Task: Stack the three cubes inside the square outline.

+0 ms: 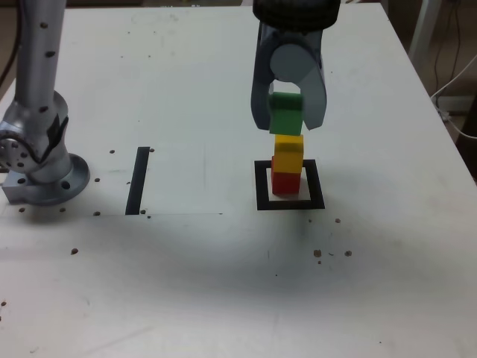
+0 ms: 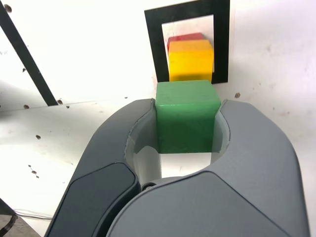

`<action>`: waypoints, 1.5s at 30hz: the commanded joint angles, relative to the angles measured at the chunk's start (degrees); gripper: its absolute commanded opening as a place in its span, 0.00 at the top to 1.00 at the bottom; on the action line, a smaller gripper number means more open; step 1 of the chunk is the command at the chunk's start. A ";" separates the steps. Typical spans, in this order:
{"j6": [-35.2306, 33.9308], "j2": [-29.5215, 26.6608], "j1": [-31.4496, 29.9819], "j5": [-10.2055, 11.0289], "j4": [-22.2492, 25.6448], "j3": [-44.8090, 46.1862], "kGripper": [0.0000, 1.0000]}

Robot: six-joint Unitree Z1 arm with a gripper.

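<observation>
- Nearest to me, the front of the white table (image 1: 223,298) has only a few small dark specks on it. Nothing there gets in the way.
- A little further back is the square outline (image 1: 262,186). It is a thick black frame with a pale middle, and it marks the spot where the tower has to go.
- Inside the frame sits the red cube (image 1: 285,181). It is at the bottom, flat on the pale middle.
- The yellow cube (image 1: 288,151) rests right on top of the red one. It looks pushed a tiny bit toward the exterior view's right, so I think the tower is a little crooked already.
- Nothing else is inside the frame.
- The green cube (image 1: 285,115) is just above the yellow one. I cannot tell if the two touch yet.
- The gripper (image 1: 288,112) comes down from above, and its two grey jaws squeeze the green cube on its sides. That leaves the bottom of the cube free to land flat.
- In the wrist view, the green cube (image 2: 187,116) lines up over the yellow cube (image 2: 191,61), which I think is why it is held just there.
- I think this is the last step: set the green one down softly, then let go.
- Off to the exterior view's left lies a thin black strip (image 1: 138,181), well apart from the frame.
- Further left stands the arm's silver base (image 1: 37,156).
</observation>
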 commanded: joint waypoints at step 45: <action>4.11 2.90 2.45 -1.88 -3.91 3.36 0.03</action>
